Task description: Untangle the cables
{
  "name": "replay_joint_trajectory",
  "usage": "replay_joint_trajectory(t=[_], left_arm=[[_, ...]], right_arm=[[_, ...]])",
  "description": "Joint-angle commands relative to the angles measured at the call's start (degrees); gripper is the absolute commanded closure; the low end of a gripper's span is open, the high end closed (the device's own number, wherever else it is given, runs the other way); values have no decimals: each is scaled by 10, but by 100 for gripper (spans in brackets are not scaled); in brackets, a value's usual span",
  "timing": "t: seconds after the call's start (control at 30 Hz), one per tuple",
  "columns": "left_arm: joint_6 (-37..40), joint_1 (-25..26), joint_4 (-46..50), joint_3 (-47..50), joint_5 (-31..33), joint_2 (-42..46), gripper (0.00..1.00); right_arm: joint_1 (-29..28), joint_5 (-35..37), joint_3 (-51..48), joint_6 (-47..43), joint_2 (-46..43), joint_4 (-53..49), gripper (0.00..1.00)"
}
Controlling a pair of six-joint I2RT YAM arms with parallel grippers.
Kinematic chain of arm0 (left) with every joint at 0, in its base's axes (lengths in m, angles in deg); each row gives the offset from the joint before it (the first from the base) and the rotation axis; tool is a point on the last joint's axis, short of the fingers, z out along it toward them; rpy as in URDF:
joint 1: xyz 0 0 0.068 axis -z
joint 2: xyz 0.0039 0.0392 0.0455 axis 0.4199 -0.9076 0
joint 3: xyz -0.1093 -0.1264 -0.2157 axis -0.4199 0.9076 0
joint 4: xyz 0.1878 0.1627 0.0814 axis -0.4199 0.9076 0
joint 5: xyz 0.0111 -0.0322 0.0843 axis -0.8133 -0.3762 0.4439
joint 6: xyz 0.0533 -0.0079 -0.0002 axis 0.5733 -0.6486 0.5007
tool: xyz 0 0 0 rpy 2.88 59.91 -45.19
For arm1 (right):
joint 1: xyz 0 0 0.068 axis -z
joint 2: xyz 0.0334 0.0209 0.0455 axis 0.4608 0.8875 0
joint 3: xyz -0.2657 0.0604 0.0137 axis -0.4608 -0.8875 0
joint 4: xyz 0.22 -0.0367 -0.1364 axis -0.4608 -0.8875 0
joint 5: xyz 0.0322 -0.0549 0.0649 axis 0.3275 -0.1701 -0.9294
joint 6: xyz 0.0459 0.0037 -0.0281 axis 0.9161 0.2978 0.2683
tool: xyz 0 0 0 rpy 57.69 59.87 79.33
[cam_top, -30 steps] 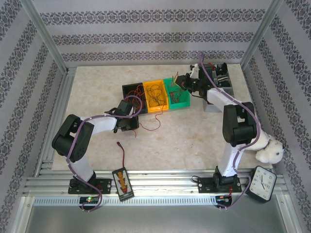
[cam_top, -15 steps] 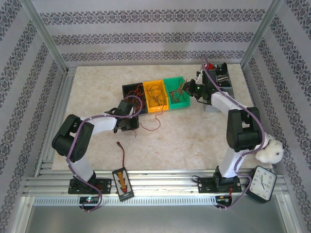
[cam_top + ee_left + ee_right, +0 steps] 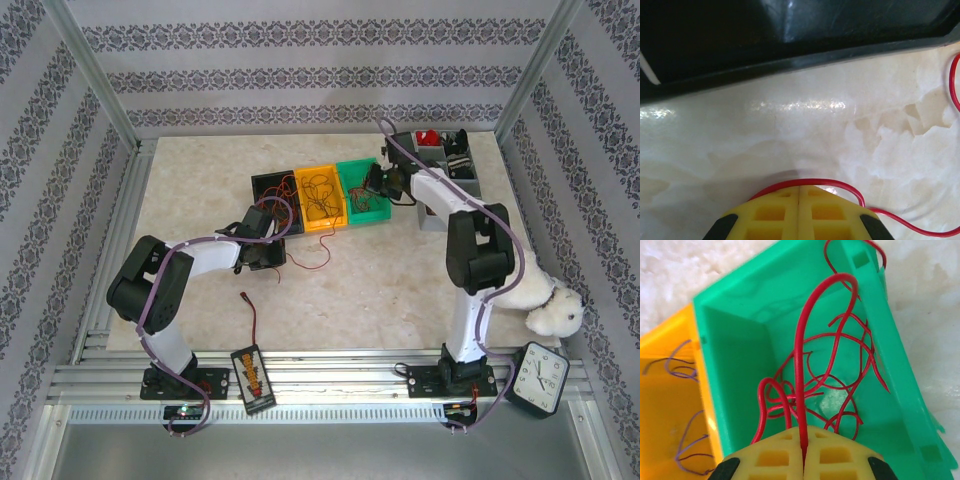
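**Q:** Cables (image 3: 830,385): where do they lie, and what holds them?

**A:** Thin red strands sit knotted on the floor of the green bin (image 3: 740,340), which adjoins the orange bin (image 3: 670,365). One more red wire (image 3: 815,181) trails across the table (image 3: 790,135) near the black bin (image 3: 790,62). Right gripper (image 3: 803,436): pads closed on a single red cable (image 3: 798,365), which rises from the seam between them, arches over, and descends back into the tangle on the bin's floor. Left gripper (image 3: 799,192): pads pressed together, with the table wire curving around their tips. Whether that wire is pinched cannot be told.

**Q:** How should the lift be made?

**A:** Judging by the heap at its base, the held strand probably threads among its neighbours. A slow, straight rise above the middle of the bin is advisable, watching whether the clump climbs with it. If it does, pause and draw along the strand's own line rather than pulling harder. The bin looks light and may slide or tip under a sideways tug. Keep the pads closed until the strand hangs free of the rest.
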Motion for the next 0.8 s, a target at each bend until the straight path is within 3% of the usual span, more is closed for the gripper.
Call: replay_joint_trajectory(t=[0.0,0.27,0.47,0.63,0.77], left_arm=[[12,-5,9,31,60,-73,100],[17,-4,13,27,56,-79,100],[23,-4,14,25,52,-78,100],[25,-3,18,25,50,-70,100],[27,-3,19,24,49,-62,100]], right_arm=[[-13,52,49,-22,44,-78,94],[-42,99,170,-47,149,-172,94],[-58,112,180,-38,193,-177,94],[-58,85,162,-33,168,-143,91],[-58,95,136,-39,99,-103,79]])
